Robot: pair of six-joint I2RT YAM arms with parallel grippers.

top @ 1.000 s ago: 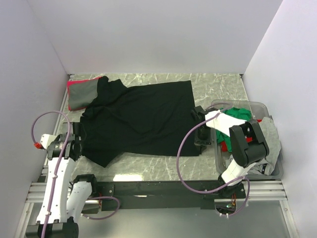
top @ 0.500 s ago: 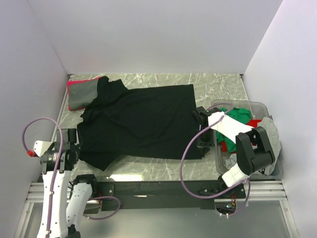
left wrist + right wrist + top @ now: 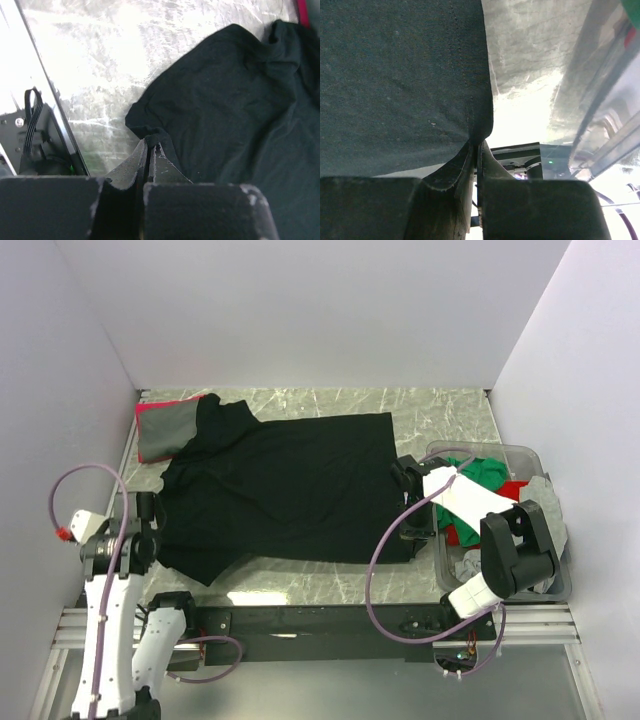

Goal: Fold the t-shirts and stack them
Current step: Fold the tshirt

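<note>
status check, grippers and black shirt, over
Left gripper shut on black shirt, near-left edge. Right gripper shut on its near-right corner. Shirt spread out, rumpled at left, far-left part overlapping grey shirt. Bin off to the right.

One large black cloth t-shirt (image 3: 280,480) lies on one marbled grey table (image 3: 440,415). At 10 o'clock: one grey cloth shirt (image 3: 165,432) and one red cloth shirt (image 3: 150,406). At 4 o'clock, one clear grey plastic bin (image 3: 500,448) holds three cloths: one green cloth (image 3: 482,470), one red cloth (image 3: 514,487), one grey cloth (image 3: 550,512). Two white-and-black robot arms appear at 6 o'clock: left arm (image 3: 110,610), right arm (image 3: 470,502).
</note>
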